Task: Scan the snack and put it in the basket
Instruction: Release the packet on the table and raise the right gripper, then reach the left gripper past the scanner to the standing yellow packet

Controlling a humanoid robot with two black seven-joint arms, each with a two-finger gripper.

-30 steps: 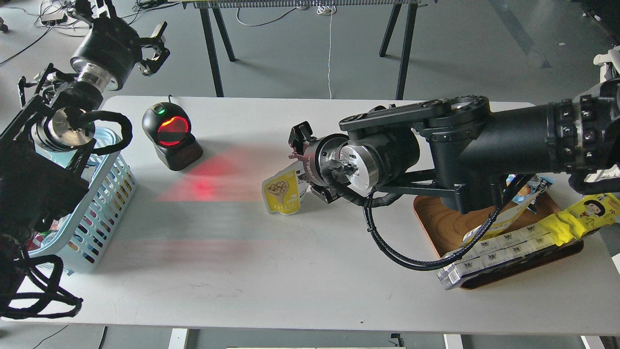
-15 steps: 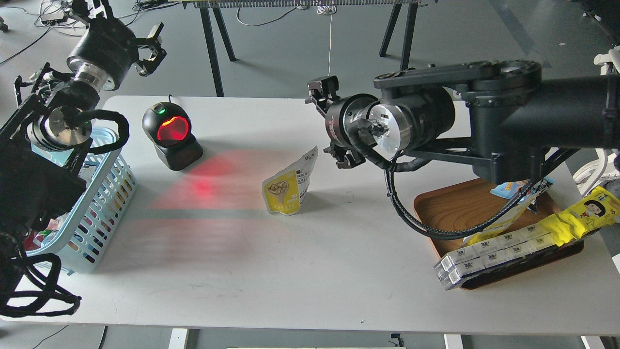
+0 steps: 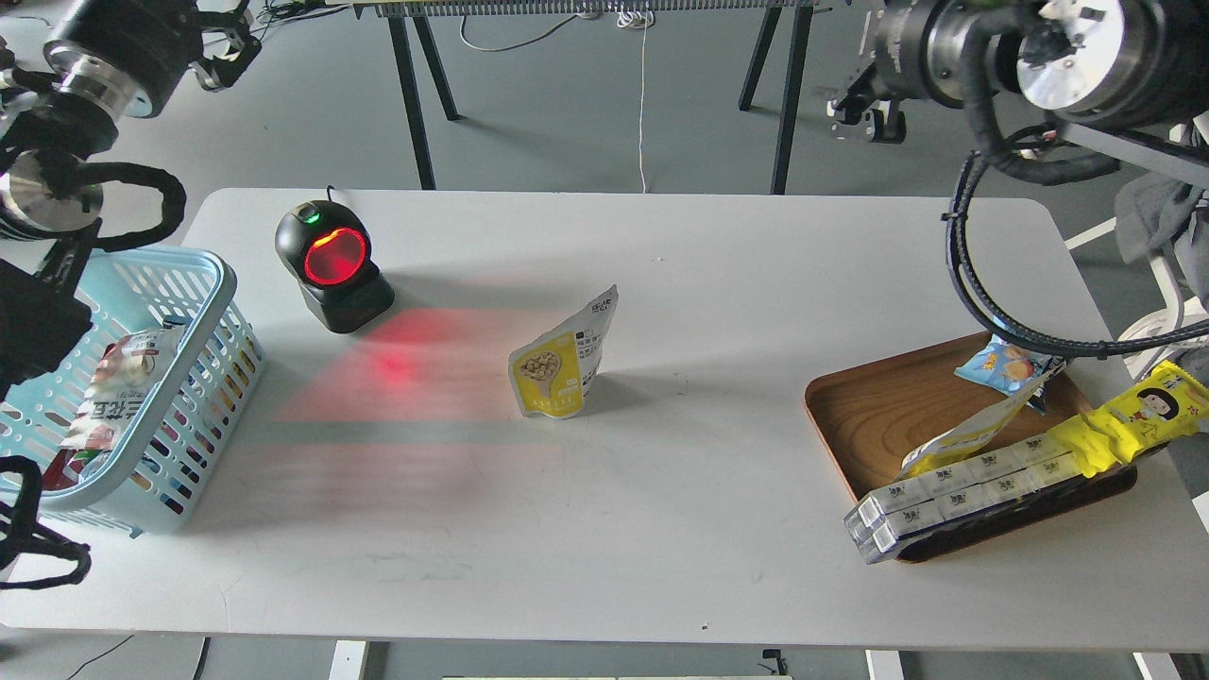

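The pouch (image 3: 564, 364) is being left standing mid-bench, untouched; neither arm's jaws can be told apart or together.

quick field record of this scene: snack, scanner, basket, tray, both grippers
snack: pouch standing upright mid-table, not held
scanner: left of the snack, window lit red, red glow on the table
basket: at the table's left edge, packets already inside
tray: wooden, at the right, holding several packets
left gripper: raised at the top left, beyond the table, holding nothing; fingers unclear
right gripper: raised at the top right, beyond the table, holding nothing; fingers unclear
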